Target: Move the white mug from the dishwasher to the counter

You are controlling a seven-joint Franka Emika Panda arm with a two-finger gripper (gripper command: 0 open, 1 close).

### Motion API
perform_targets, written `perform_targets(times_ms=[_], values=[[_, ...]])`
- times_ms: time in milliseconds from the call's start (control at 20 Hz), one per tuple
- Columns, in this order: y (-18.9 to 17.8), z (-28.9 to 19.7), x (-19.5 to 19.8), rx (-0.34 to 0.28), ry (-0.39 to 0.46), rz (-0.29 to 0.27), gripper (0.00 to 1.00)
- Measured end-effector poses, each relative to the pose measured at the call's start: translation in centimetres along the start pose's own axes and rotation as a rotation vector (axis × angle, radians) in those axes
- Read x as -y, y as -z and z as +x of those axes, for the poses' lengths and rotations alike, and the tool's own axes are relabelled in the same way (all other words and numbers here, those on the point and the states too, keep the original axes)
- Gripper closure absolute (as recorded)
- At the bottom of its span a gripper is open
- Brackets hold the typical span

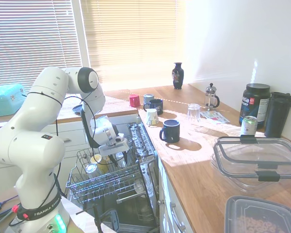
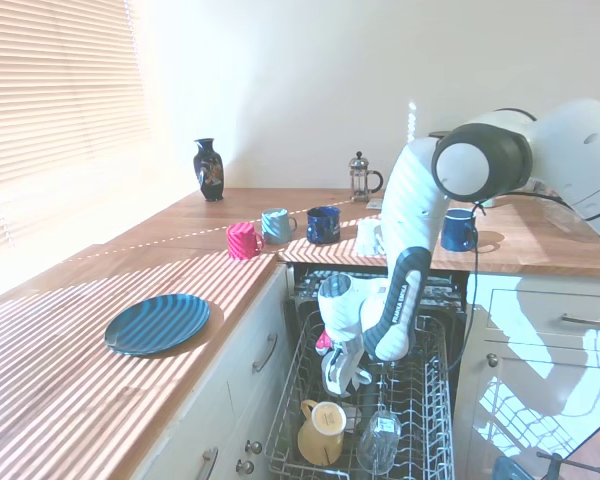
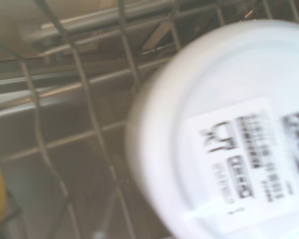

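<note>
In the wrist view the white mug fills the right side. It stands upside down, its labelled base towards the camera, on the grey wires of the dishwasher rack. The rack is pulled out over the dropped door. My gripper hangs low over the rack's middle, directly above the mug. The exterior views do not show the mug clearly under the hand. The wooden counter runs along both sides of the dishwasher.
A yellow mug and a glass sit in the rack near the gripper. On the counter are a blue mug, a whitish mug, a blue plate and plastic containers.
</note>
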State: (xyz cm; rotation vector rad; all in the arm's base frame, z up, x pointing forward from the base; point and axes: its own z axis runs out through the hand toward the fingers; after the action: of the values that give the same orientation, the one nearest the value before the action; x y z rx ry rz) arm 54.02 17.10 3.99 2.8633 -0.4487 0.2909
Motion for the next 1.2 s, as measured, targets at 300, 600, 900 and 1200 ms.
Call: perform_targets(times_ms=[300, 600, 900, 1200], values=[[-1.1, -1.1, 0.3, 0.01, 0.01, -0.006, 1.0], [-3.4, -0.8, -0.4, 0.022, -0.029, 0.005, 1.0], [-3.2, 0.7, -0.5, 0.038, -0.074, 0.028, 1.0], [-3.0, 1.0, -0.3, 0.052, -0.08, 0.029, 1.0]])
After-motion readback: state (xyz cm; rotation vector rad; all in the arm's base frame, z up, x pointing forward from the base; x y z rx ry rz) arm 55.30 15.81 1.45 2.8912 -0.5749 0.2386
